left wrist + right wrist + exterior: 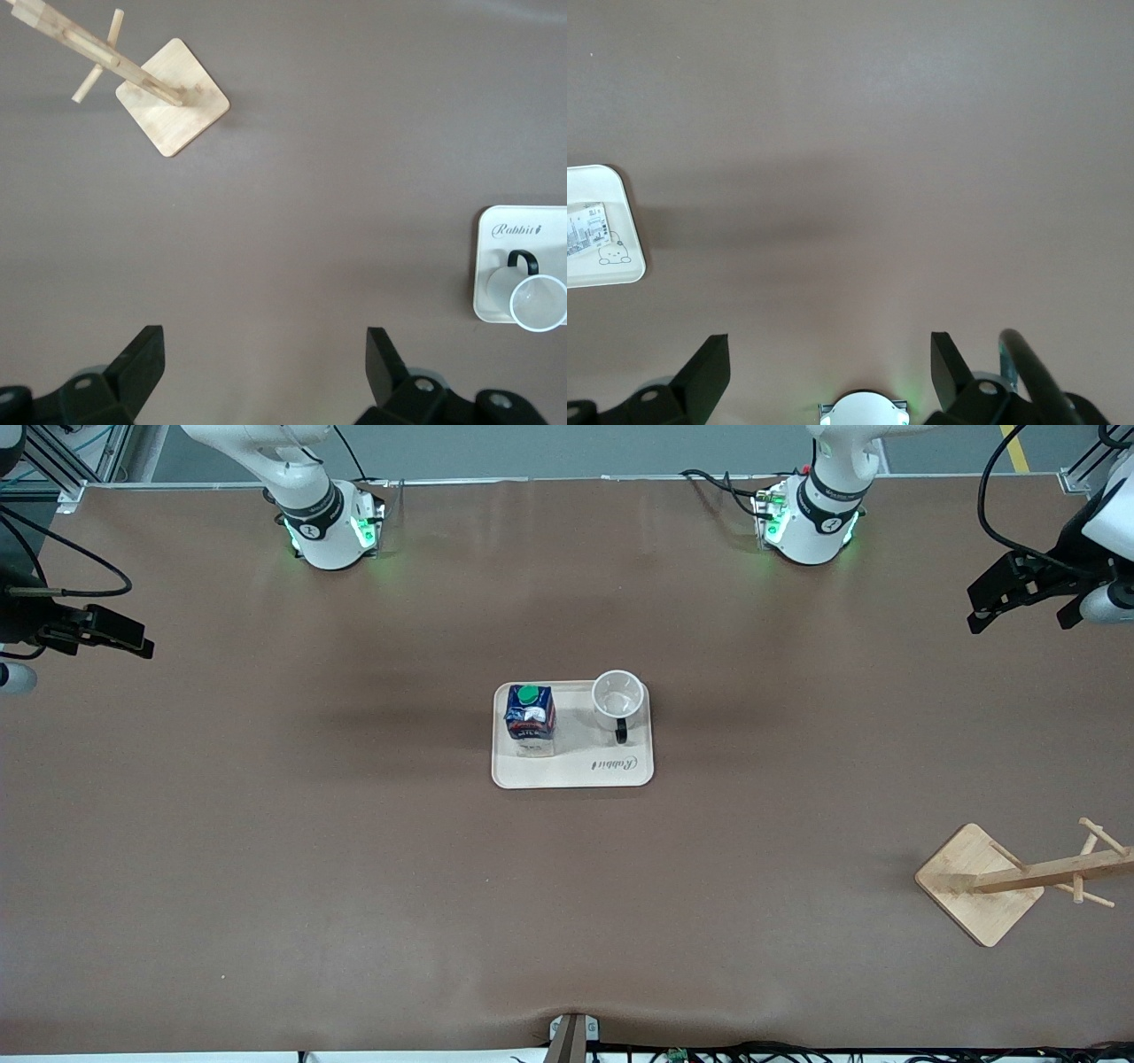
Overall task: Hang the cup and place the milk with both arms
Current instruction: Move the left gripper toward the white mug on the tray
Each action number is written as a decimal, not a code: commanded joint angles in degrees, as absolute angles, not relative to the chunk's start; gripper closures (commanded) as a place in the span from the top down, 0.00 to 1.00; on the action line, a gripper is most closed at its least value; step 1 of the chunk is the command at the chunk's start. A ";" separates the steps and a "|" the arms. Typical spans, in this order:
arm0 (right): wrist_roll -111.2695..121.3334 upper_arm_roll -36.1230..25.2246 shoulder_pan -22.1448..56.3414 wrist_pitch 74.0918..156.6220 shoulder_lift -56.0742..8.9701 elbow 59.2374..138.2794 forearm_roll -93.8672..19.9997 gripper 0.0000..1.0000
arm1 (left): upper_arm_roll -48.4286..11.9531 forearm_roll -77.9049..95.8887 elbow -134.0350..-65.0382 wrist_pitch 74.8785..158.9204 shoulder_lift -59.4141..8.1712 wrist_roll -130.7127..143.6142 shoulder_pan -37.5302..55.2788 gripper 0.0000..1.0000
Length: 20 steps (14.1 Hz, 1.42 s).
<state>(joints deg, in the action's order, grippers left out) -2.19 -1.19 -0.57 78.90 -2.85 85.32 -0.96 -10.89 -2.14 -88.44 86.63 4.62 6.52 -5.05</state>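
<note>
Lowest in the front frame, at its lower right, the wooden mug rack [1028,879] stands on its square base on the brown surface [354,886], its pegged post rising toward the frame's right edge. I judge it waits there, toward the left arm's end, so the cup can be hung by that arm.

At the frame's center sits the cream tray [576,772]. On it the milk carton [530,720] stands upright, dark blue with a red label, a pale lower part and a green screw cap on top. Beside it, toward the left arm's end, the white cup [617,694] stands mouth up, its thin black handle turned toward the front camera, which should suit a grasp for hanging. The two stand apart, each on the side of the arm likely to take it.

My left end effector [1019,593] hovers at the upper right over bare surface, fingers spread and holding nothing. My right end effector [97,631] hangs at the upper left edge, likewise released. Neither task step looks begun.
</note>
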 commanded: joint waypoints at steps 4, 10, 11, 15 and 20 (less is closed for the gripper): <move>-3.16 -0.88 -0.79 78.75 -2.81 85.17 -1.67 1.00 | -10.72 -1.31 -87.01 83.94 4.49 5.63 -5.19 1.00; -3.16 -0.88 -0.70 78.66 -2.81 84.99 -1.67 1.00 | -12.47 1.04 -91.91 87.08 3.07 6.68 -4.57 1.00; -3.16 -0.88 -0.70 78.58 -2.81 85.08 -1.67 1.00 | -12.65 2.88 -93.15 88.14 2.90 6.94 -4.66 1.00; -3.16 -0.88 -0.79 78.40 -2.81 84.99 -1.76 1.00 | -19.31 3.96 -98.77 93.15 2.72 16.83 -4.39 1.00; -3.16 -0.88 -0.70 78.31 -2.81 84.90 -1.76 1.00 | -30.21 3.08 -111.78 109.48 3.25 34.33 -4.48 1.00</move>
